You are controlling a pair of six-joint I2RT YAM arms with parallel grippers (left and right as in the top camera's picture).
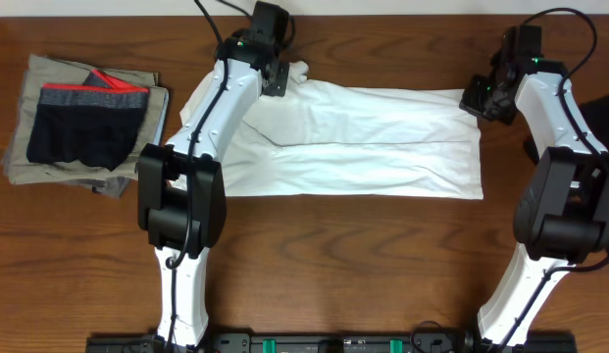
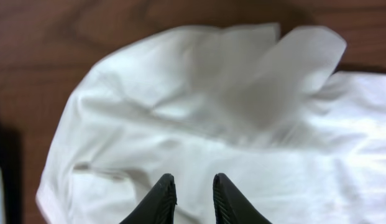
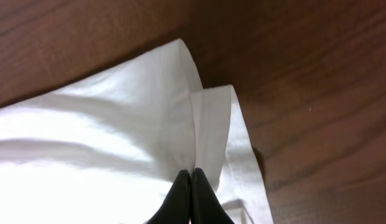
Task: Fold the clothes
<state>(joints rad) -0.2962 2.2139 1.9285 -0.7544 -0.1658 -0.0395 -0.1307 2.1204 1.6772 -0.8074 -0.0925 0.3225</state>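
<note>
Firstly, brown wood-grain table (image 1: pixel 314 255), smooth and faintly glossy, under everything. Next, white T-shirt (image 1: pixel 382 147): thin soft cloth, spread flat as a long band across the middle of the table from 9 toward 3 o'clock. Folded lengthwise, with shallow creases along its length. Rumpled and rounded at the 10 o'clock end, squared off at the 3 o'clock end.

Close beside the shirt, at the table's 9 o'clock side, khaki-grey folded pieces (image 1: pixel 25 162) in a loose rectangular stack. On top, black shorts (image 1: pixel 78 132) with a red-and-grey waistband, lying flat.

Then left gripper (image 1: pixel 279 76), matte black, at the shirt's 11 o'clock corner, over the bunched sleeve end. From the wrist view (image 2: pixel 194 190), fingers narrowly apart with white cloth showing in the gap. Whether pinched or merely underneath, cannot tell; cloth blurred there.

Lastly right gripper (image 1: pixel 481 98), at the shirt's 2 o'clock corner. From its wrist view (image 3: pixel 191 180), slim black fingers pressed fully together, nipping the doubled edge where two layers meet. Folds of cloth fanning away from the tips toward 12 and 9 o'clock, hem running down at 5 o'clock.
</note>
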